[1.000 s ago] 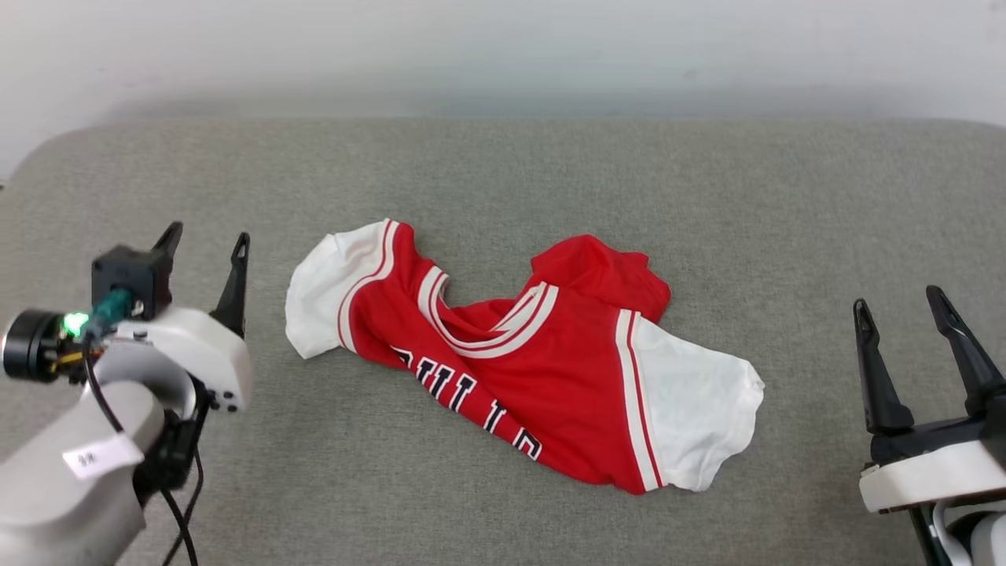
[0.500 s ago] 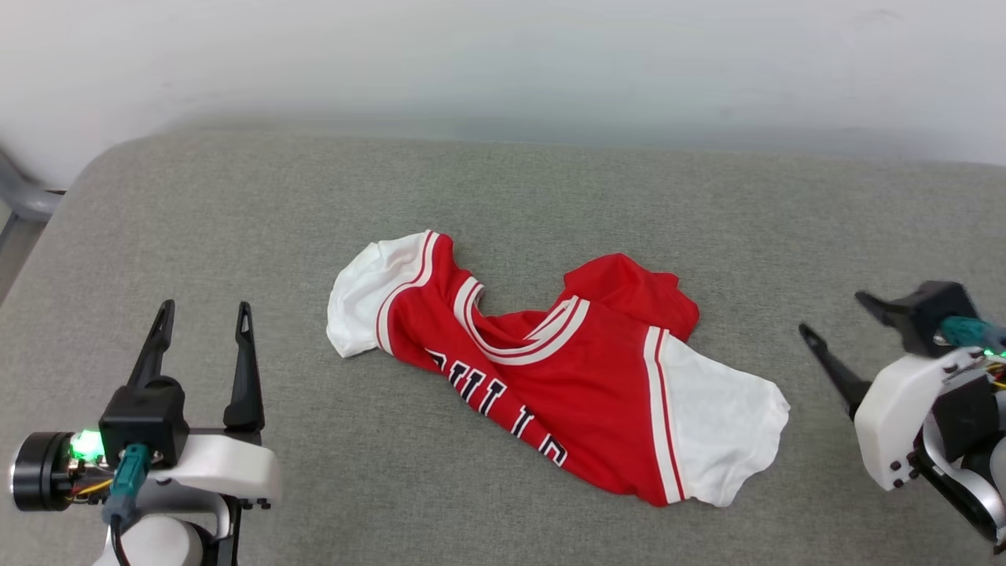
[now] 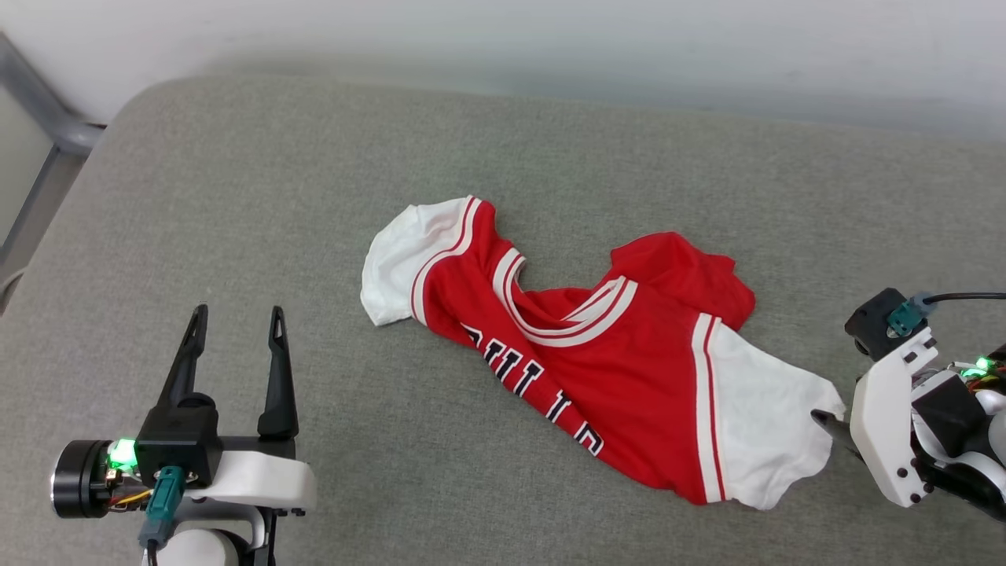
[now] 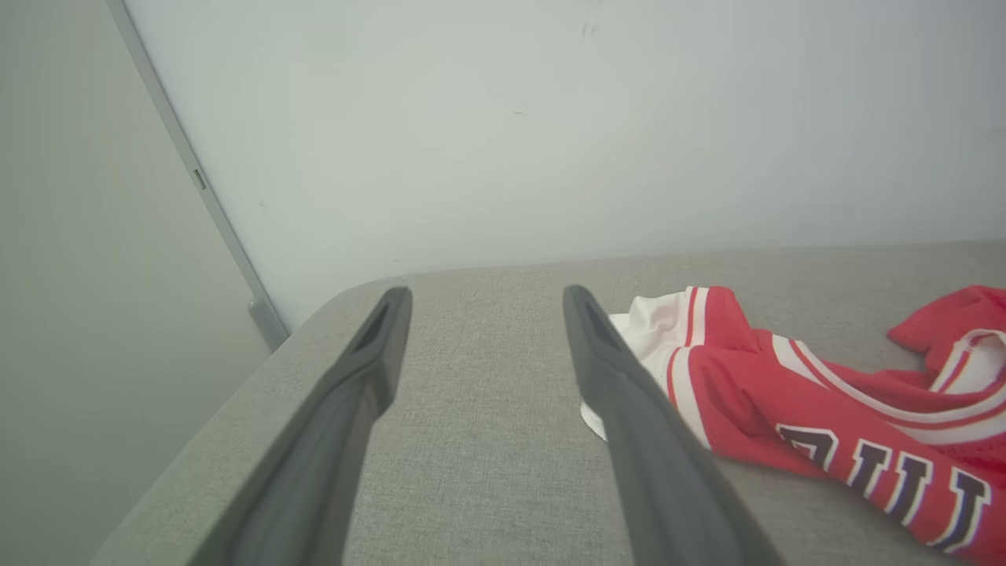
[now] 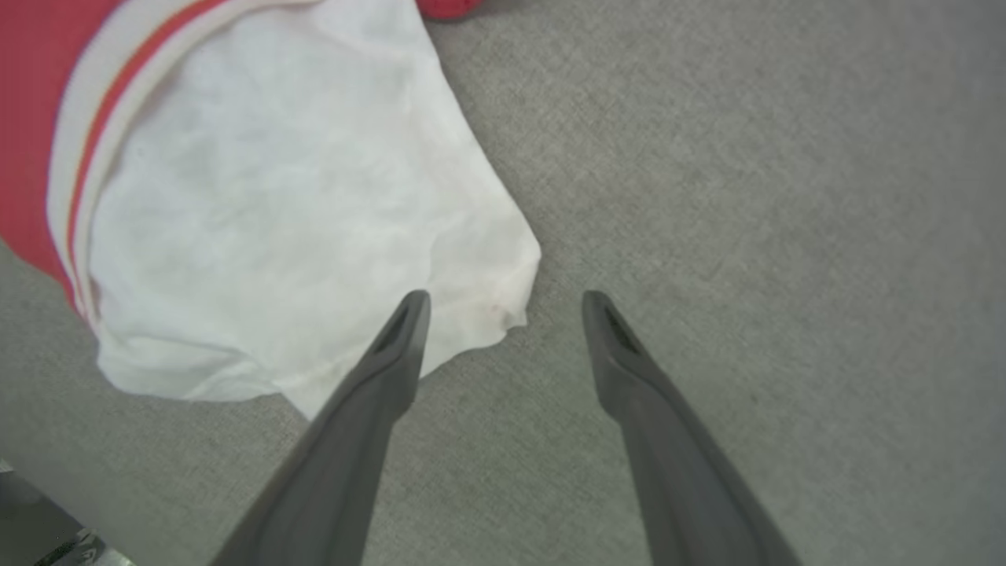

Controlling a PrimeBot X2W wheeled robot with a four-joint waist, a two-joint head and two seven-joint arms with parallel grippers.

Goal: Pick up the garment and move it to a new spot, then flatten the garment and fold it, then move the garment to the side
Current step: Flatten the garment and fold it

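Head looks down; low wrist views share the garment.

- Left gripper, lower left of the head view: two long, dark, tapering fingers with slotted tips, set on a black block.
- Beneath it, a rounded white shell with small dark screws on the underside.
- Beside it, a black cylinder, a green light, and a teal plug with a dark cable.
- Right gripper: the same matte dark fingers with hollowed tips.
- Lower right of the head view: white plate dotted with screw holes, black camera block, black cable.
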